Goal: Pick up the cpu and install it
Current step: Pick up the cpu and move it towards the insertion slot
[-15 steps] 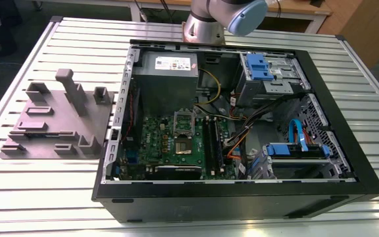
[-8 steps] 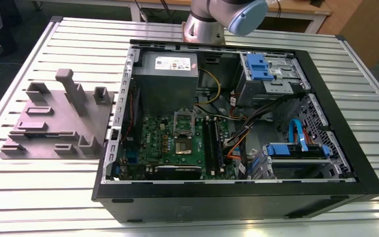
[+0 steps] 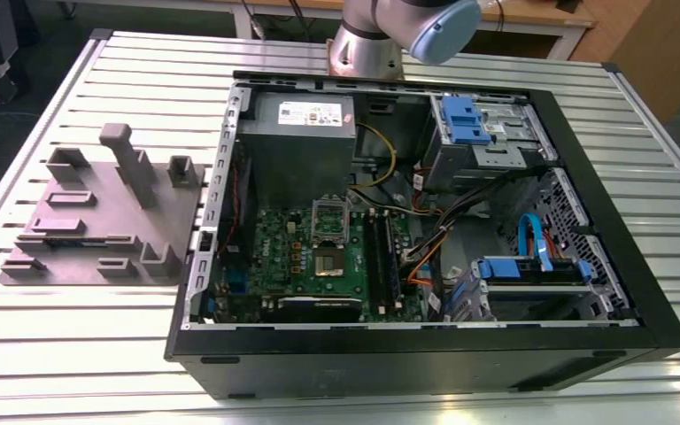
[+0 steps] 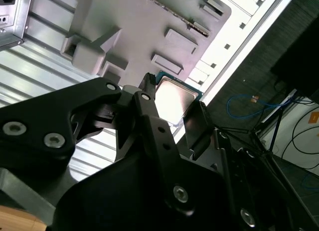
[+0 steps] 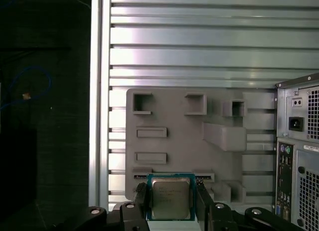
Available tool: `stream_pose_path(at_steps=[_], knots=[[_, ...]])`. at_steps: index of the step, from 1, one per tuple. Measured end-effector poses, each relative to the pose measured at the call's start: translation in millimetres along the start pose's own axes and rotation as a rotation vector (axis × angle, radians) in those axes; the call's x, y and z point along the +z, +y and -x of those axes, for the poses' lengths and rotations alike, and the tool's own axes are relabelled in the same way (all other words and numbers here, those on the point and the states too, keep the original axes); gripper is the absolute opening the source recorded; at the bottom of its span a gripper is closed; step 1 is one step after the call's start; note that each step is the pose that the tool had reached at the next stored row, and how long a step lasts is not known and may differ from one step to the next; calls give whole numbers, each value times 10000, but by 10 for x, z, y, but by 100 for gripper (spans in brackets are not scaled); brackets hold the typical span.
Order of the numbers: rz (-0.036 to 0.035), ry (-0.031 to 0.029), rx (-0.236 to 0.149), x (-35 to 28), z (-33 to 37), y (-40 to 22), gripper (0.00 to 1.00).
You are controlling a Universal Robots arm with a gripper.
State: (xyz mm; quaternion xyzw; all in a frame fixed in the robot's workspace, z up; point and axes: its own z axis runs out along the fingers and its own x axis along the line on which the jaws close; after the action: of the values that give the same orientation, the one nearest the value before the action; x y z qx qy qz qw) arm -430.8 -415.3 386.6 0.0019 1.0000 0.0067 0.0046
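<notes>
We have the cpu (image 5: 171, 195) clamped in the tool (image 5: 171, 200). One dark finger (image 5: 141, 200) presses on one side edge and its partner on the opposite edge, and the silvery metal top faces the first wrist view. The chip looks to be held clear of everything below it. The grey moulded fixture (image 5: 174, 116) lies well beneath on the slatted counter (image 5: 199, 42), and the second wrist view also shows it as distant background behind the gripped chip.

What matters most is how the held chip lies relative to the socket (image 3: 326, 258). We judge that the tool hangs over the fixture's edge. In the exterior view the fixture sits at the exterior view's left, apart from the open computer case (image 3: 435, 354), which takes up the middle and the exterior view's right. The socket sits on the green motherboard (image 3: 281, 239), near the centre of that frame, and its frame seems swung open. From the chip, then, the socket lies towards the exterior view's right, past the case's near side wall and down inside it. The case's rear panel stands just beside the fixture in the first wrist view.
</notes>
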Motion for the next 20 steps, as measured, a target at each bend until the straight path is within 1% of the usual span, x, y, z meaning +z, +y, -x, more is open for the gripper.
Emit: stream_pose_path(at_steps=[2,3,15,20], knots=[[0,-1,0,1,46,-2,47],[0,0,0,1,58,-3,47],[0,0,0,2,181,-9,47],[0,0,0,2,222,-10,47]])
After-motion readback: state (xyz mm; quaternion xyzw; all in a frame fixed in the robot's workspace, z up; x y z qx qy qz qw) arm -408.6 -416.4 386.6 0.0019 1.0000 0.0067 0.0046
